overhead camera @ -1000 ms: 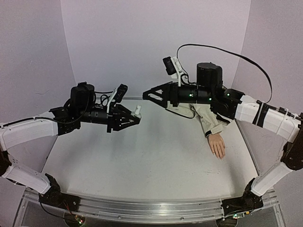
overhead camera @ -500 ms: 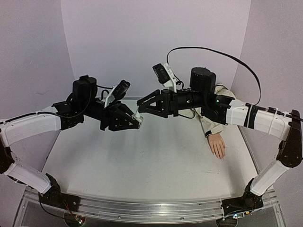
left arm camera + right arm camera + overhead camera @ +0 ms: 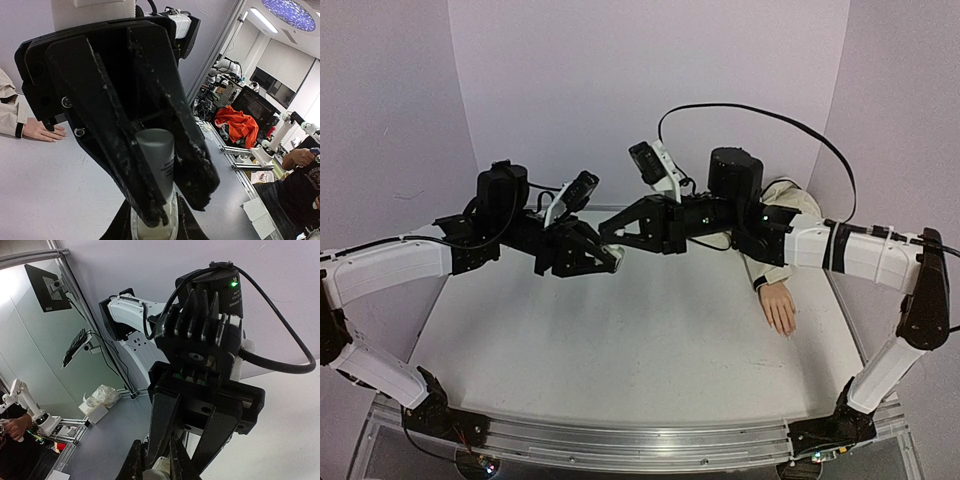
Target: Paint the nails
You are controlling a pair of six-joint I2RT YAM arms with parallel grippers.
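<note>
A small white bottle (image 3: 156,227) hangs in the air over the back middle of the table, and my left gripper (image 3: 607,258) is shut on its body. From the right, my right gripper (image 3: 610,236) meets it, its fingers (image 3: 197,175) shut on the bottle's grey cap (image 3: 156,155). Own fingertips of the right gripper (image 3: 157,470) frame a pale bit of the bottle. The peach mannequin hand (image 3: 780,306) lies palm down at the table's right, its beige sleeve (image 3: 767,255) behind it. The nails are too small to make out. The hand also shows far left (image 3: 44,131).
A black cable (image 3: 760,108) loops above the right arm. The right forearm (image 3: 860,250) crosses over the sleeve. A metal rail (image 3: 620,442) runs along the table's near edge, with both arm bases on it. Lilac walls close in the back and sides.
My right arm has swung left, away from above the sleeve, to the bottle, and its jaws have shut on the cap. The left gripper has tilted a little with the bottle.
</note>
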